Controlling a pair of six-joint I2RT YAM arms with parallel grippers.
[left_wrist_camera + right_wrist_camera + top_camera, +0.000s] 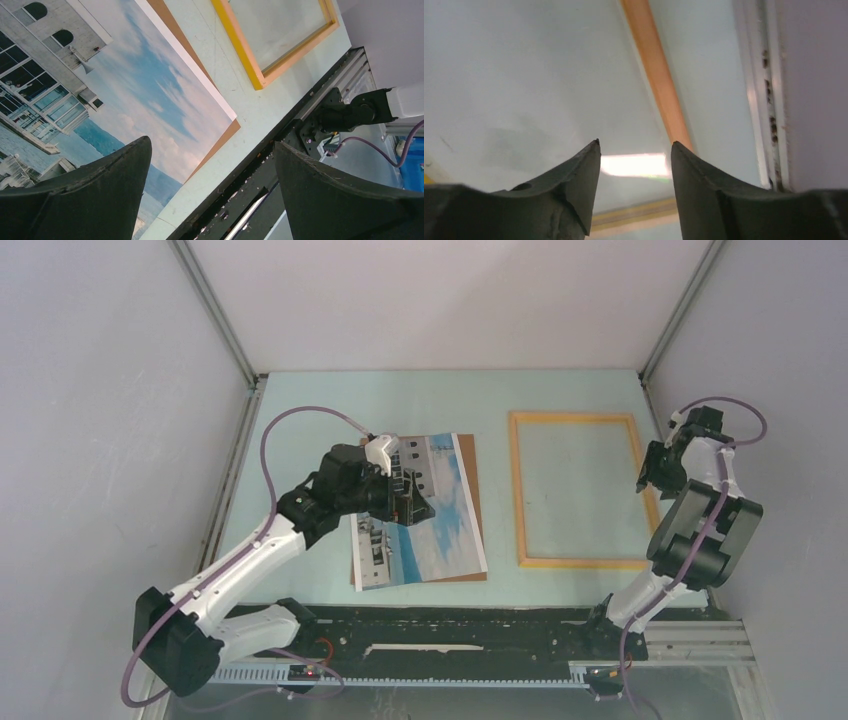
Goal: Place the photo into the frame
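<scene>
Your left gripper (407,494) hangs spread wide and empty right over the photo (445,530), which lies twelve-to-six on the brown board (466,465). The frame (516,490) is at its three o'clock. Right gripper (648,473), parted and empty, sits by the frame's three-o'clock rail, so left's nearer the photo.

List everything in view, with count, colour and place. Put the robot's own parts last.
Rectangular paper photo of a white building under blue sky: one, blue and white, left of centre, lying on the board.
Flat brown backing board: one, brown, under the photo, its far, right and near edges showing.
Thin yellow-orange wooden rectangular frame: one, flat on the table, right of the photo and apart from it.
Pale green table: one, under everything.
Black rail: one, along the table's near edge.
Robot's left gripper: one, black, open, above the photo.
Robot's right gripper: one, black, open, over the frame's right bar.
</scene>
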